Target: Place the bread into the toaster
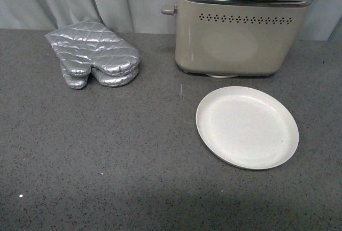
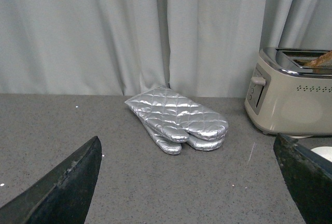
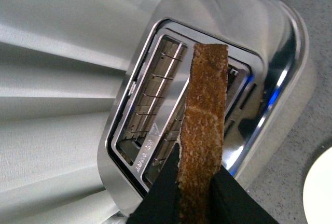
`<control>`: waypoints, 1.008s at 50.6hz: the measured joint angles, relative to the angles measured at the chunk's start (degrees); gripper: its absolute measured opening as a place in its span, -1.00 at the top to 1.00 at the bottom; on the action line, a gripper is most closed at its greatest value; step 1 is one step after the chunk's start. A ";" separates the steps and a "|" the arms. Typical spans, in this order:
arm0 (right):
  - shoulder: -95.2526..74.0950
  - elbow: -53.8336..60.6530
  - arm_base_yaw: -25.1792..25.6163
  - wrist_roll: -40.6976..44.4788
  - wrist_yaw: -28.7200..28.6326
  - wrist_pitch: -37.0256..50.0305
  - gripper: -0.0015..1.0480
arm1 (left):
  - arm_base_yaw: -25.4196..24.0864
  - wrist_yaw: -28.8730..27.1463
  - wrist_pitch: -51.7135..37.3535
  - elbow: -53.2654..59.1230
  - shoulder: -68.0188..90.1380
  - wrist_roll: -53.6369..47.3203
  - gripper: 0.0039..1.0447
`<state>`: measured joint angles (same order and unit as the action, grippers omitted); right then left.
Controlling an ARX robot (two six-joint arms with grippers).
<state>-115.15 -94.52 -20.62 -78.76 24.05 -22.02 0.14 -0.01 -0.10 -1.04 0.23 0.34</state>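
- The right gripper [image 3: 194,182] has its two dark fingers [image 3: 233,200] closed tight on the bread [image 3: 205,115], pinching one end of the slice from both flat sides.
- The wrist camera sees the slice edge-on, its brown crust facing the lens and its far end reaching out over the open slots.
- The bread hangs above the chrome top of the toaster [image 1: 238,38]. In the front view it sits tilted at the very top of the picture, low over the slots. I cannot tell which of the two slots it lines up with, nor whether its lower edge has entered one.
- The left gripper [image 2: 187,143] has its fingers [image 2: 67,182] spread wide apart, with nothing between them and nothing touching them. It is held well above the grey counter [image 1: 107,151].
- A pair of silver quilted oven mitts [image 1: 93,54] lies stacked on the counter, well apart from the toaster on its knob side.
- A white plate [image 1: 247,126] lies on the counter just in front of the toaster, with nothing on it.
- A pale curtain [image 2: 104,32] hangs behind the counter.
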 joint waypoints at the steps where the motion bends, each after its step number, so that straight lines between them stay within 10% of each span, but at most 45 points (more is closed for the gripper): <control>1: -0.07 0.04 0.07 1.22 0.07 1.14 0.76 | 0.00 0.00 0.00 0.00 0.00 0.00 -0.88; 12: 5.46 9.57 0.04 20.90 3.98 22.25 0.04 | 0.00 0.02 0.00 0.00 0.00 0.00 -0.88; 24: 21.11 33.11 -0.42 61.75 4.96 52.37 -0.85 | 0.00 0.00 0.00 0.00 0.00 -0.02 -0.88; 51: 45.11 72.52 10.25 78.49 -14.03 69.46 0.78 | 0.00 0.00 0.00 0.00 0.00 -0.02 -0.88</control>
<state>-70.04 -22.00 -10.37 -0.27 10.02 47.44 0.14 -0.01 -0.10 -1.04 0.23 0.32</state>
